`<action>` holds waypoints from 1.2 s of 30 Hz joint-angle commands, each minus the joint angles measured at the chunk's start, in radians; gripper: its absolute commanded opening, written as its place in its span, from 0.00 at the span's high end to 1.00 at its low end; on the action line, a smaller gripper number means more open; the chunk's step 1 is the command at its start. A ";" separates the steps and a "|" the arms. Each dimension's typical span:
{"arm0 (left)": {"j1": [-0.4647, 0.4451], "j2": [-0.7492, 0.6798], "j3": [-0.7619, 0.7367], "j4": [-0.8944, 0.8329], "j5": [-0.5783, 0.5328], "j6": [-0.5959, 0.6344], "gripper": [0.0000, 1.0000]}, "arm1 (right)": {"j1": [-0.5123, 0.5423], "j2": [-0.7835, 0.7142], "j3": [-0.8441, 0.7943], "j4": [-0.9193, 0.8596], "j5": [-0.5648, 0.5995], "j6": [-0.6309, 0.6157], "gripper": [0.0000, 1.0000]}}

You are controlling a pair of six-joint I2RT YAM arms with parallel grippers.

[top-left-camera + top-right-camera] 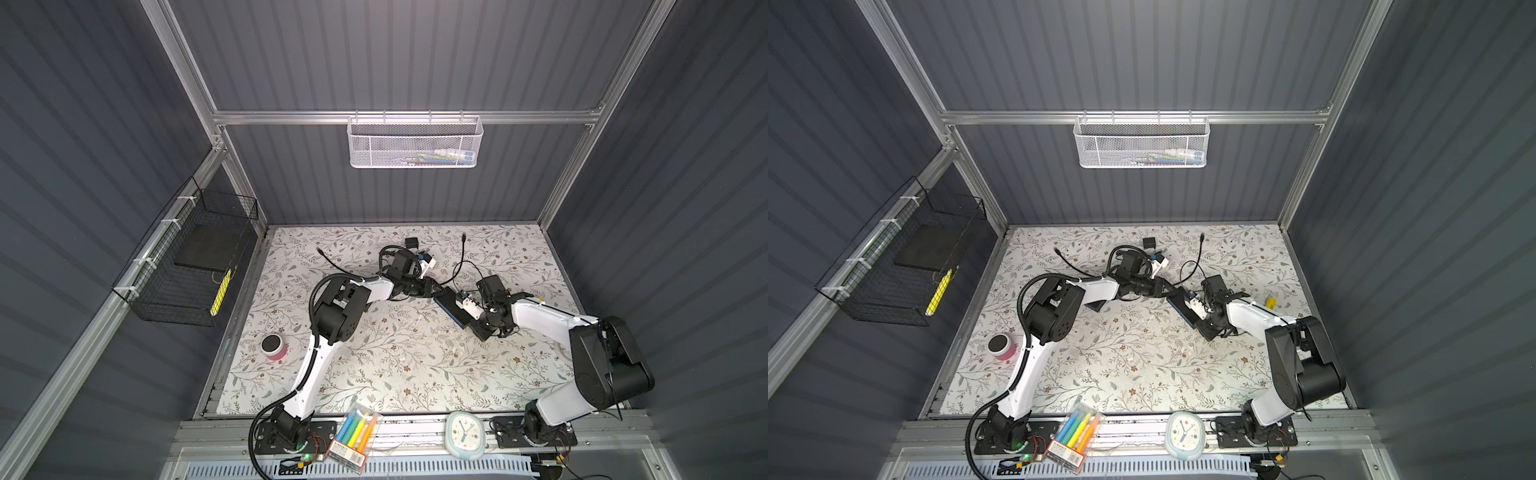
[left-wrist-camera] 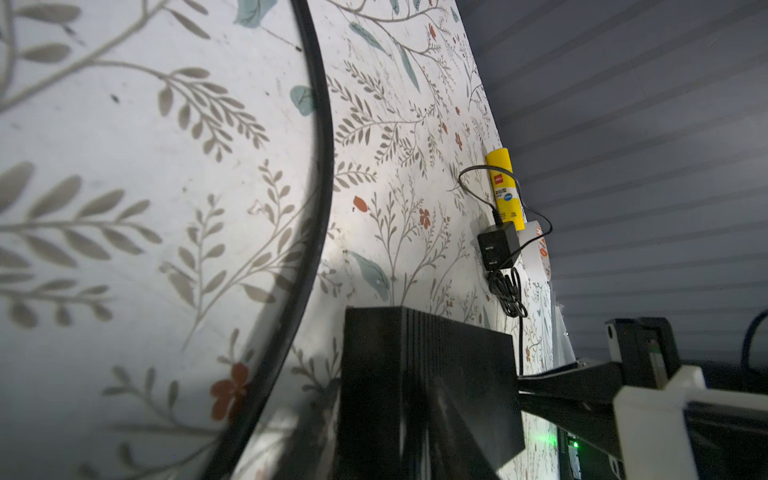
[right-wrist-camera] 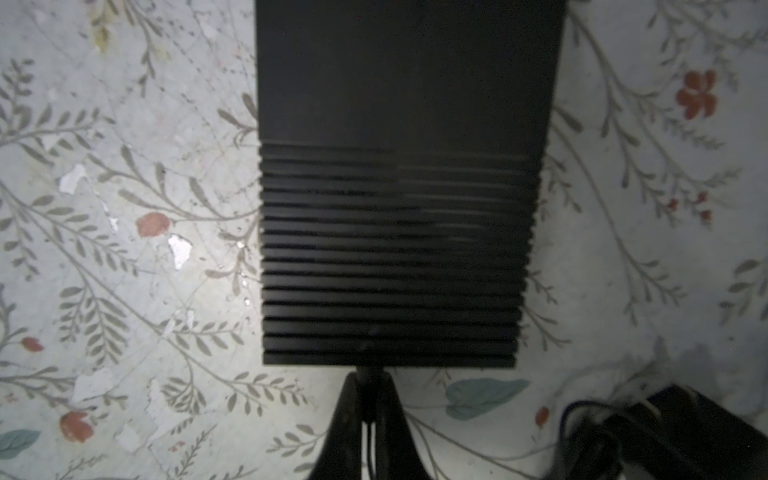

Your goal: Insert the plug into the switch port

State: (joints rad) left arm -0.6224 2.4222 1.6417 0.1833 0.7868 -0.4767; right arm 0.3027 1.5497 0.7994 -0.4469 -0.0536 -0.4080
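Observation:
The switch is a flat black box with a blue side edge, lying mid-table in both top views. My left gripper is shut on its far-left end; in the left wrist view its dark fingers straddle the box. In the right wrist view the ribbed top of the switch fills the middle. My right gripper is shut on the small black plug, which touches the middle of the switch's near edge. The plug's thin cable runs back between the fingers. The port itself is hidden.
A black adapter with bundled cord, a yellow glue stick and a tape roll lie at the right. Loose black cables curl behind the switch. A pink cup stands left. A marker pack and a clock sit at the front.

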 commanded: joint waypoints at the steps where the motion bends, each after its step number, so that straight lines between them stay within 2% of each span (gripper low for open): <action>1: -0.028 0.070 0.004 -0.124 -0.028 0.031 0.66 | 0.001 0.014 0.030 0.004 -0.004 0.017 1.00; 14: -0.064 0.073 -0.028 -0.116 -0.036 0.021 0.68 | 0.001 -0.007 0.070 0.039 -0.036 0.099 1.00; 36: -0.096 0.066 -0.086 -0.068 -0.030 0.000 0.70 | 0.009 0.056 0.119 0.107 -0.037 0.110 1.00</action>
State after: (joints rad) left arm -0.6422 2.4302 1.6192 0.2855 0.7437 -0.4782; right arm 0.3019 1.5894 0.8555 -0.5076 -0.0608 -0.3065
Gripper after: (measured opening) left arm 0.303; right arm 0.064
